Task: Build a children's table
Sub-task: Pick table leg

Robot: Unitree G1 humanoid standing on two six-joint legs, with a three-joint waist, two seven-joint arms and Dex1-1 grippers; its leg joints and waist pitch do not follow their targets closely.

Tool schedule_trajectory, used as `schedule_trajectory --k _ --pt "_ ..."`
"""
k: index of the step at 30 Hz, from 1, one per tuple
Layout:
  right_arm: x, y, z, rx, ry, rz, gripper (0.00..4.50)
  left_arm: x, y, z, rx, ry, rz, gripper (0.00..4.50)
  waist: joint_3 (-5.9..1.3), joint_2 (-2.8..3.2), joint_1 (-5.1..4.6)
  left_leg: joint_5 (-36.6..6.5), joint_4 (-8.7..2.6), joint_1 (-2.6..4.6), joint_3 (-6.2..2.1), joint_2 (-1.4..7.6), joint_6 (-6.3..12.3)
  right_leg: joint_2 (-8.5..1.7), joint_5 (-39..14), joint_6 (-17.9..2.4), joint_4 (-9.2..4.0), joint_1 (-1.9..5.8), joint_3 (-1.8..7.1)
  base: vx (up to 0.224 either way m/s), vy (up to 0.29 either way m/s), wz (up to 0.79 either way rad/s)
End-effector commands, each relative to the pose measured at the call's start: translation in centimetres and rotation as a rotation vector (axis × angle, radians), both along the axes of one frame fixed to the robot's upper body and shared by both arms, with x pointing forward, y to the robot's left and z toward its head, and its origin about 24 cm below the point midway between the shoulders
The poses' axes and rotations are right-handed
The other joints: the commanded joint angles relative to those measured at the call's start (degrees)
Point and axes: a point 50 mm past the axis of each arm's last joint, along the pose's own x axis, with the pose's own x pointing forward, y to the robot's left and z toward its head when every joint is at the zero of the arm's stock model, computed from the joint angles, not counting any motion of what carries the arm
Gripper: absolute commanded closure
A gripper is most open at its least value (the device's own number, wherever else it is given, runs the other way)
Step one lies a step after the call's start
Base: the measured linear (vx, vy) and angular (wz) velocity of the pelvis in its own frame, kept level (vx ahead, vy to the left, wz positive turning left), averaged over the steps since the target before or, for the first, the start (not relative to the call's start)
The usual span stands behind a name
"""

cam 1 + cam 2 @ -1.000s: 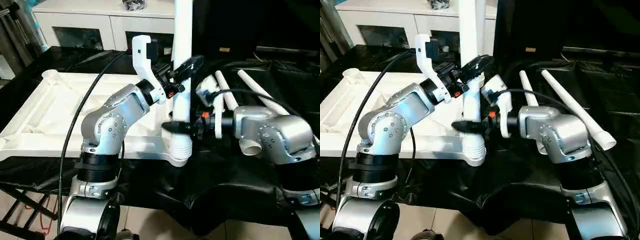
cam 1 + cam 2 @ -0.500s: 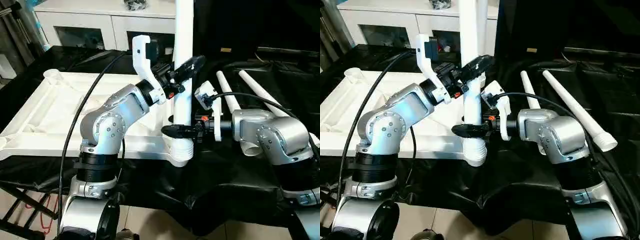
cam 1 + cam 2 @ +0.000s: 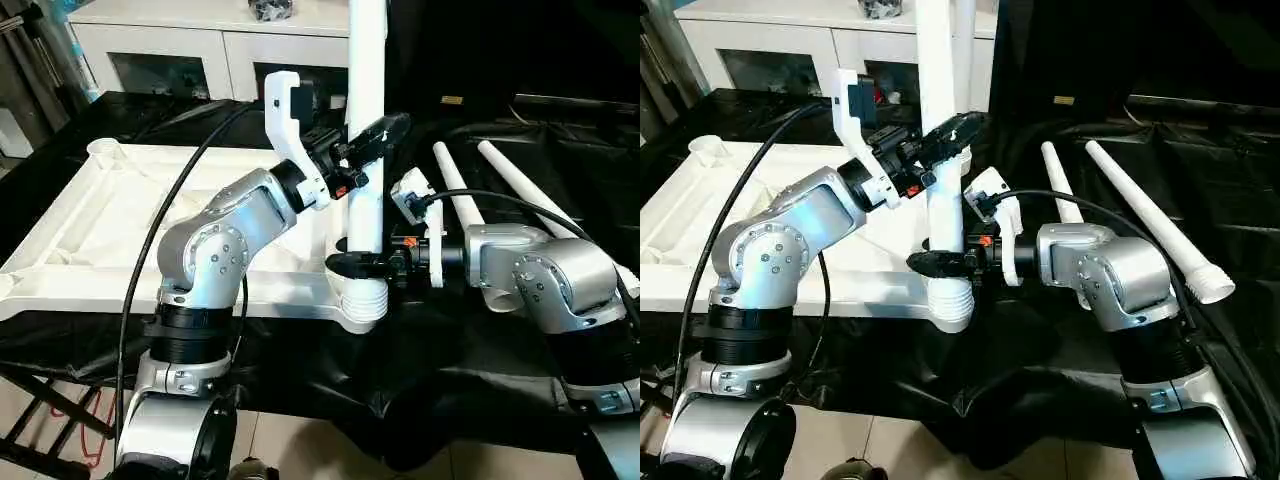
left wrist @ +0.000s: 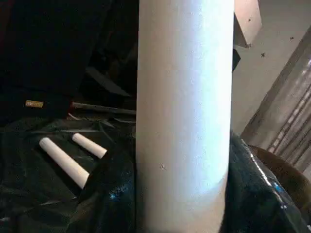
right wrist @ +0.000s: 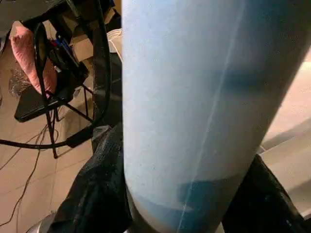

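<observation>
The children's table's white tabletop (image 3: 90, 230) lies underside up on the black-draped work table. One white leg (image 3: 366, 60) stands upright with its ribbed end in the near right corner socket (image 3: 358, 318). My left gripper (image 3: 368, 140) is shut on this leg partway up, one finger on each side. Just above the ribbed end, my right gripper (image 3: 362, 264) is closed round the same leg. In the left wrist view the leg (image 4: 184, 116) rises between black fingers (image 4: 107, 194). The right wrist view has the leg (image 5: 194, 97) tight between its fingers (image 5: 97, 194).
Two loose white legs (image 3: 455, 185) (image 3: 520, 175) lie on the black cloth to the right, behind my right arm. A white cabinet (image 3: 200, 50) stands behind the work table. The table's near edge runs just under the socket. Black cables loop over both arms.
My right gripper's fingers have drawn in onto the lower part of the upright leg. The left gripper and the leg have stayed where they were.
</observation>
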Motion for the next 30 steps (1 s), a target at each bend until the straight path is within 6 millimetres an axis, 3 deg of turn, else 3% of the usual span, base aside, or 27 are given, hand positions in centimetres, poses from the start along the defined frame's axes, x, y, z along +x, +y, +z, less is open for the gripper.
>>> schedule_trajectory --k 1,4,6,11,12,15,22,27,30 --pt "-0.1 -0.1 -0.2 -0.012 0.013 0.001 2.6 -0.3 -0.1 0.8 -0.004 -0.038 -0.025 2.71 -4.66 -0.89 0.15 -5.3 -3.52 1.03 -0.72 2.27 1.04 -4.12 -7.3 -12.2 -4.2 3.28 2.35 0.0 0.0 0.0" --pt "-0.1 -0.1 -0.2 -0.008 0.009 -0.003 2.6 -0.1 0.0 0.7 0.025 -0.04 0.004 2.71 -4.64 -0.9 0.12 -5.5 -3.53 1.07 -0.71 2.29 0.98 -4.11 -7.7 -12.1 -4.28 3.23 2.38 0.0 0.0 0.0" --pt "-0.1 -0.1 -0.2 -0.003 0.004 -0.007 2.6 -0.2 0.0 0.6 0.032 -0.032 -0.014 2.15 -4.65 -0.88 0.14 -5.6 -3.53 1.08 -0.72 2.28 0.93 -4.11 -7.8 -12.0 -4.25 3.23 2.37 0.0 0.0 0.0" --pt "0.1 0.4 0.0 0.053 -0.035 -0.04 2.6 -0.2 0.3 1.1 -0.015 -0.084 0.016 1.75 -4.68 -0.76 0.14 -5.4 -3.57 1.01 -0.77 2.3 0.87 -4.13 -7.0 -12.2 -4.2 3.23 2.34 0.0 0.0 0.0" --pt "0.3 0.6 0.0 0.075 -0.043 -0.06 2.6 -0.1 0.6 1.4 -0.037 -0.119 0.049 1.75 -4.64 -0.57 0.18 -5.5 -3.6 0.97 -0.78 2.32 0.93 -4.24 -7.3 -12.2 -4.35 3.15 2.37 0.0 0.0 0.0" --pt "1.0 0.9 0.5 0.181 -0.087 -0.17 2.6 0.3 1.6 2.5 -0.185 -0.153 0.129 1.72 -4.68 -0.88 0.0 -6.1 -3.65 0.95 -0.7 2.35 0.54 -4.31 -7.2 -12.4 -4.39 3.24 2.38 0.0 0.0 0.0" --pt "2.1 1.0 1.3 0.285 -0.174 -0.335 2.6 0.3 2.2 1.7 -0.158 -0.173 0.148 1.72 -4.68 -0.28 -0.12 -6.7 -3.91 1.23 -0.8 2.34 -0.25 -4.11 -8.0 -11.3 -4.29 2.87 2.31 0.0 0.0 0.0" --pt "3.1 -0.2 0.7 0.187 -0.253 -0.478 2.6 0.5 3.2 -0.1 0.051 -0.213 0.128 1.72 -4.63 -0.09 -0.41 -7.1 -4.11 1.32 -0.73 2.22 -1.49 -3.89 -8.0 -10.3 -4.19 2.76 2.32 0.0 0.0 0.0" --pt "3.4 -1.3 -0.3 0.099 -0.287 -0.545 2.6 -0.1 4.2 -2.6 0.34 -0.277 0.021 1.72 -4.63 0.08 -0.4 -7.8 -4.32 1.46 -0.88 2.28 -1.99 -4.0 -9.4 -9.1 -4.3 2.6 2.39 0.0 0.0 0.0"
